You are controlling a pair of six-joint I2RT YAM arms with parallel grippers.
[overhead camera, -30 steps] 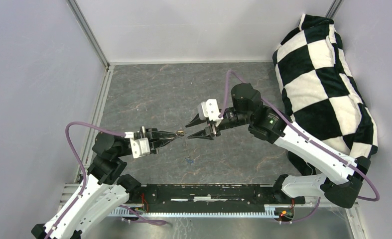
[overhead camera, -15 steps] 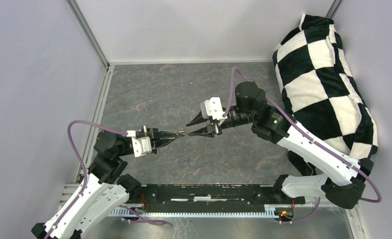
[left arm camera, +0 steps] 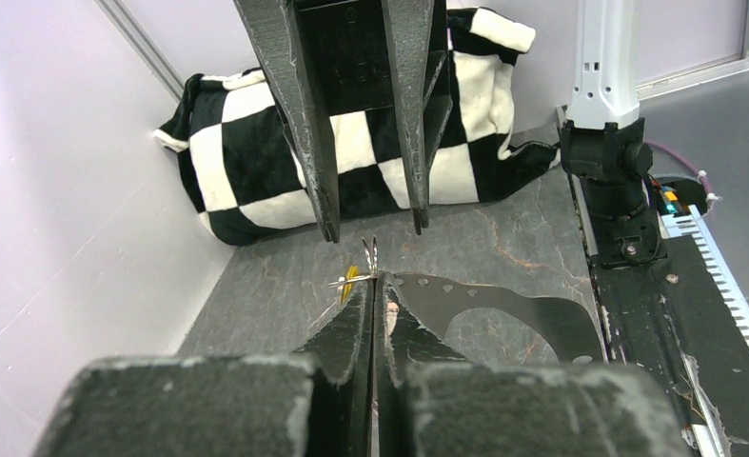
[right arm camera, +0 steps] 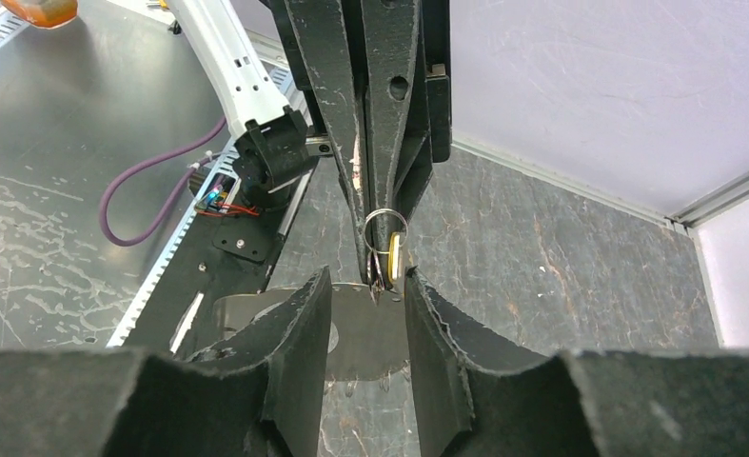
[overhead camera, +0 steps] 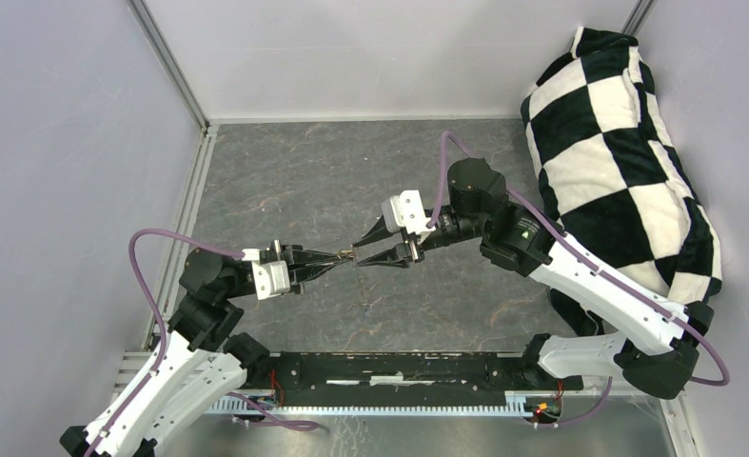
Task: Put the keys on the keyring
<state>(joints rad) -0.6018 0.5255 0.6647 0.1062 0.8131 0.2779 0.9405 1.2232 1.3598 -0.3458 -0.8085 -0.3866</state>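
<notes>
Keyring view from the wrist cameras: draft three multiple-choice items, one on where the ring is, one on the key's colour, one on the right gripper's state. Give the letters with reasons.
1. Where is the keyring?
A. lying loose, nothing holding it
B. pinched at the left gripper's tips
C. clamped by the right gripper

2. What colour is the key beside the ring?
A. gold
B. red
C. green

3. How is the right gripper?
A. shut tight, empty
B. shut on the key
C. open

Answers: 1 B, the left gripper's closed fingers grip it; 2 A, it shows yellow-gold; 3 C, its fingers stand apart, one on each side of the ring.
</notes>
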